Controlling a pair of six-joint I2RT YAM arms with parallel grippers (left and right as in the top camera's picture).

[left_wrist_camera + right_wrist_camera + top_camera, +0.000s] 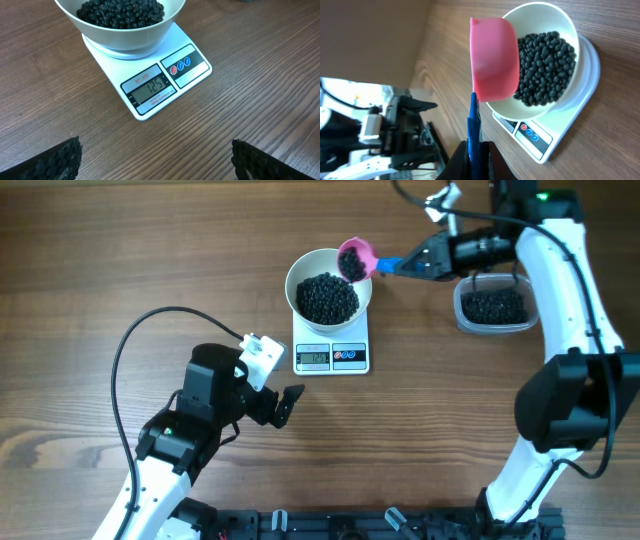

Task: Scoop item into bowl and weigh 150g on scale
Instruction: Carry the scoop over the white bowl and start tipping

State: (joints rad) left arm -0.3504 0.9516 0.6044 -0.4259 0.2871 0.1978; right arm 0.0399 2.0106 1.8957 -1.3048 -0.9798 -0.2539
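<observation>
With my right hand [418, 264] clamped shut on the handle of the pink scoop [355, 258], tilted over the bowl [297, 280] on the scale [354, 337], I should trickle the black beads [327, 297] in slowly, watching the display [313, 358].

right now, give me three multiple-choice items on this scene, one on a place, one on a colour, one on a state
1. Where is the bowl?
A on the scale
B beside the scale
C under the scale

2. What colour is the cup of the scoop?
A green
B pink
C yellow

3. How is the left tool?
A shut on the scoop
B shut on the bowl
C open

Answers:
1 A, the bowl rests on the scale's platform.
2 B, the cup tilted over the bowl is pink.
3 C, its fingers stand wide apart with nothing between them.
</observation>
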